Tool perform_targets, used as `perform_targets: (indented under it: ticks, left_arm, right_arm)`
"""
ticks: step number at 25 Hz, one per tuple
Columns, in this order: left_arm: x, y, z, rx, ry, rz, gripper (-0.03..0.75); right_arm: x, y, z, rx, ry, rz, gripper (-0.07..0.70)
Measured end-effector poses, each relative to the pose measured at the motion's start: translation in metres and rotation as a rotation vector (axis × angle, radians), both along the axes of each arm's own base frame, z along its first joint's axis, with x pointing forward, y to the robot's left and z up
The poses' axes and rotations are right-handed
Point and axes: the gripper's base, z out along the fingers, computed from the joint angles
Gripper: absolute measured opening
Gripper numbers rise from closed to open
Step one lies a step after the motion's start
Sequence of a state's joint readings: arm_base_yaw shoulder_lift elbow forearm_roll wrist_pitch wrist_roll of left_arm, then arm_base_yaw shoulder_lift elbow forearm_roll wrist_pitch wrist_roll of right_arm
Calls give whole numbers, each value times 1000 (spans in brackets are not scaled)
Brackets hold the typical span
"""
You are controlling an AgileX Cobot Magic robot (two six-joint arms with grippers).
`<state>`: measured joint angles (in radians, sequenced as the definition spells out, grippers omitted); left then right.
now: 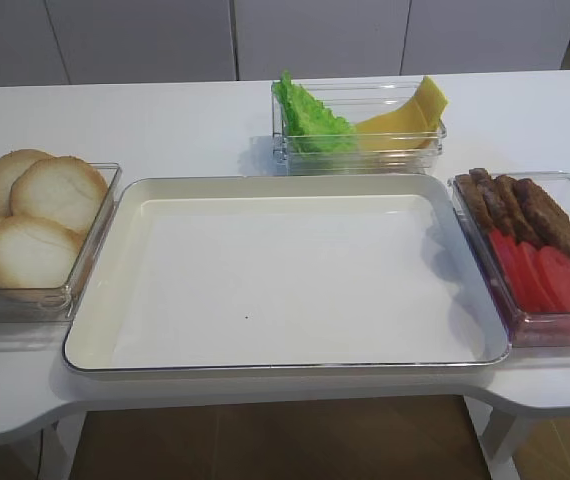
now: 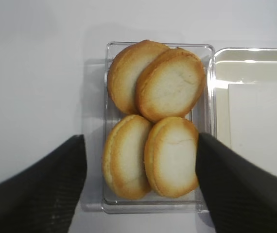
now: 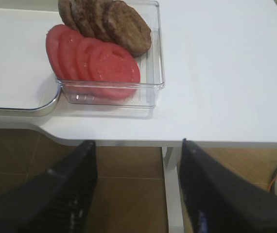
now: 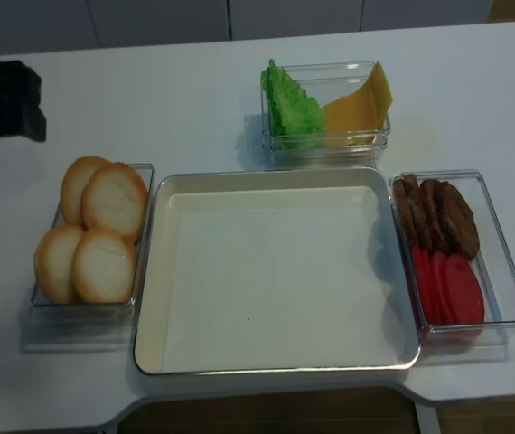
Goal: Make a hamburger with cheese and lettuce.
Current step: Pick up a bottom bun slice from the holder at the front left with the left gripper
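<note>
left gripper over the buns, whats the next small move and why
Probably lower the left gripper straight down onto a bun. Its jaws are open, either side of the near pair in the clear box, nothing is held, and the tray has no bun on it yet.

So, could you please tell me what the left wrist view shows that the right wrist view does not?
Only the left wrist view shows the four bun halves in their clear container, with the left hand open above them, one finger on each side. Only the right wrist view shows the tomato slices and the meat patties sharing another clear box, the part-open right hand above the table by the front of that box. Both show the white table and an edge of the tray.
</note>
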<state>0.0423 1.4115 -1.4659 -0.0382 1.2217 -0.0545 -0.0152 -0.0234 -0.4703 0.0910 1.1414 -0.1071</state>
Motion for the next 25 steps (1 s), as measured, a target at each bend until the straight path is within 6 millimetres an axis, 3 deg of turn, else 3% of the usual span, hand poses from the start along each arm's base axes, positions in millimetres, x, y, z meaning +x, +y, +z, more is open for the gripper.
perform_targets:
  ticks: [4, 9, 19, 25]
  left_arm:
    - [23, 17, -13, -23, 46, -57, 522]
    - [35, 24, -28, 58, 83, -200, 522]
    - [51, 26, -39, 82, 51, -220, 522]
    - [71, 21, -65, 41, 68, -354, 522]
  right_arm:
    - [0, 0, 0, 0, 0, 0, 427]
    - [0, 0, 0, 0, -2, 0, 426]
    - [0, 0, 0, 0, -2, 0, 427]
    - [0, 0, 0, 0, -2, 0, 426]
